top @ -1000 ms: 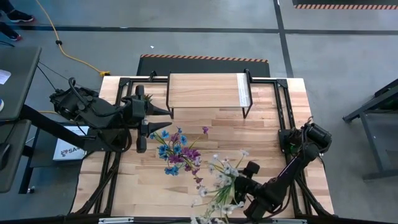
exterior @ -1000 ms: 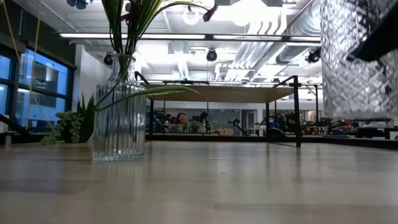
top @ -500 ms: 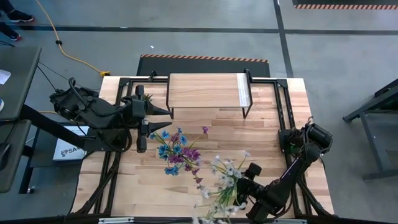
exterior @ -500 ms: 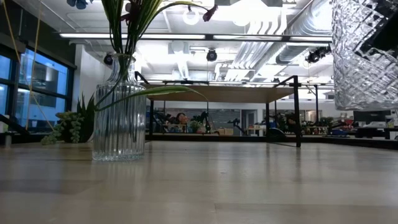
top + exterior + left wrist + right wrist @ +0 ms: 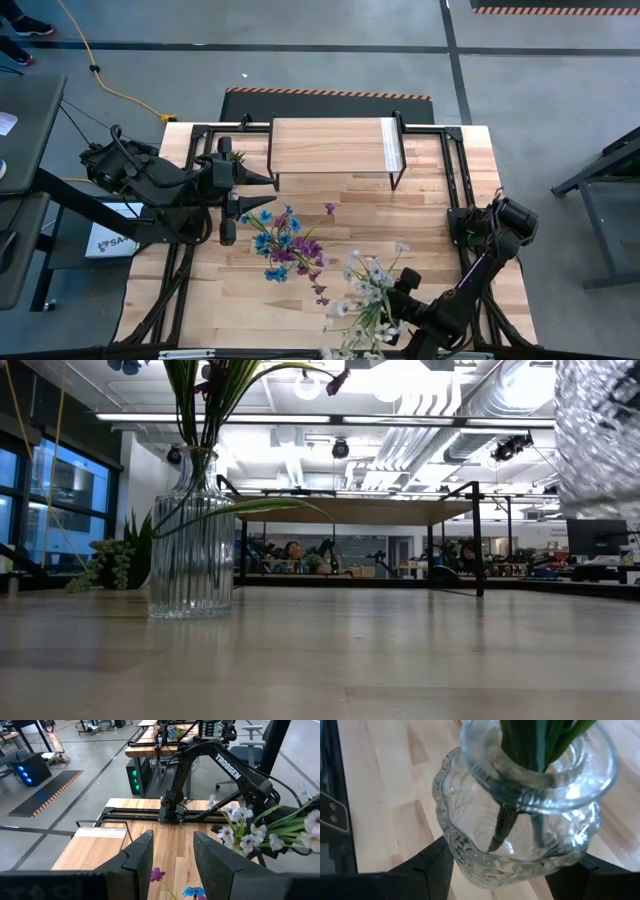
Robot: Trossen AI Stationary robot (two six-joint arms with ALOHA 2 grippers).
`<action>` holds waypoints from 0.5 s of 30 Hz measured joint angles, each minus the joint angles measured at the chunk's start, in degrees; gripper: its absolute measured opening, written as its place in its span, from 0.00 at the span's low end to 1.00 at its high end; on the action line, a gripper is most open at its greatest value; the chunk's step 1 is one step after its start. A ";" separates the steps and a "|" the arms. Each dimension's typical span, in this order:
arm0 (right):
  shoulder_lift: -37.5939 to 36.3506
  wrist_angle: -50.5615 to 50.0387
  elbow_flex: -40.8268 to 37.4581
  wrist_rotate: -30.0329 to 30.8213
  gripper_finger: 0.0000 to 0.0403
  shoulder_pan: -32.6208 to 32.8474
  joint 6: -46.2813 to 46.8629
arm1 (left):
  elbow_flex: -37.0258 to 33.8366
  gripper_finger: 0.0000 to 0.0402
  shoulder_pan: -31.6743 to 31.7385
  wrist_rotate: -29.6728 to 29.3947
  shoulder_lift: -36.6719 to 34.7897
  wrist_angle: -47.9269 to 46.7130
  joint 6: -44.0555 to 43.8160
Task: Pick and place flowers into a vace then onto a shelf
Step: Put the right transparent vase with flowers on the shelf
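Two vases were in play. One ribbed glass vase (image 5: 191, 535) stood on the tabletop (image 5: 420, 215) at the left with purple and blue flowers (image 5: 285, 245) in it. The other — a cut-glass vase (image 5: 520, 820) of white flowers (image 5: 365, 290) — hung clamped in the right gripper (image 5: 510, 870) near the front edge, seemingly lifted off the wood. The left gripper (image 5: 172, 857) waited just left of the first vase, fingers parted on nothing. Both bunches looked arranged; the shelf (image 5: 333, 146) at the far side stood bare — so placing was left.
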 joint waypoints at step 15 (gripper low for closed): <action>-7.67 -7.09 -0.09 2.15 0.60 -3.61 -2.70 | 0.01 0.43 0.02 0.31 0.00 0.00 -0.01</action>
